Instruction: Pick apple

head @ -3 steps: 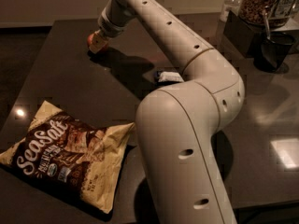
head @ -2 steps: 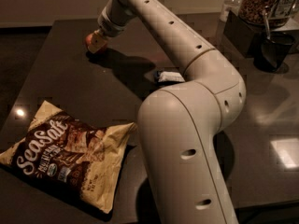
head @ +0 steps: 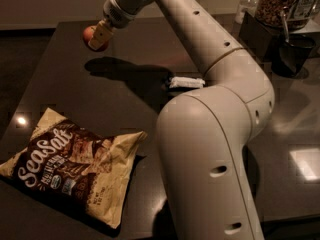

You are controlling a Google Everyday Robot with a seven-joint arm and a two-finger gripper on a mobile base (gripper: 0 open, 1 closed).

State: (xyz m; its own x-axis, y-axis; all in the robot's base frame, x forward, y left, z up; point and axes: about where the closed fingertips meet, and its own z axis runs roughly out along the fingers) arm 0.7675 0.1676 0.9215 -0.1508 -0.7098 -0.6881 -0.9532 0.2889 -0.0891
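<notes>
Red-orange and round, the apple (head: 89, 34) sits in the upper left of the frame, clamped in the hand (head: 98, 38). One tan finger (head: 101, 31) crosses its right side and hides that part. The apple has no clear long axis, and its stem end cannot be made out, so which way it points cannot be told. Its left half shows free, with the dark desk (head: 55, 89) behind it. A dark shadow (head: 117, 66) lies on the desk below and to the right, apart from the fruit. There is one apple.

The single pale arm (head: 215, 149) runs from the hand at the top, down through a bend at centre right, to a thick segment filling the lower middle of the frame.

Just left of that bend, one small white packet (head: 186, 82) lies flat on the desk, well apart from the apple. One chip bag (head: 75, 169), tan and brown with "SeaSalt" lettering, lies flat in the lower left, far from the fruit.

In the upper right corner stand one jar (head: 277, 4) of brown pieces, one clear bottle (head: 248, 1) beside it and one dark cup (head: 292, 54) in front of them.
</notes>
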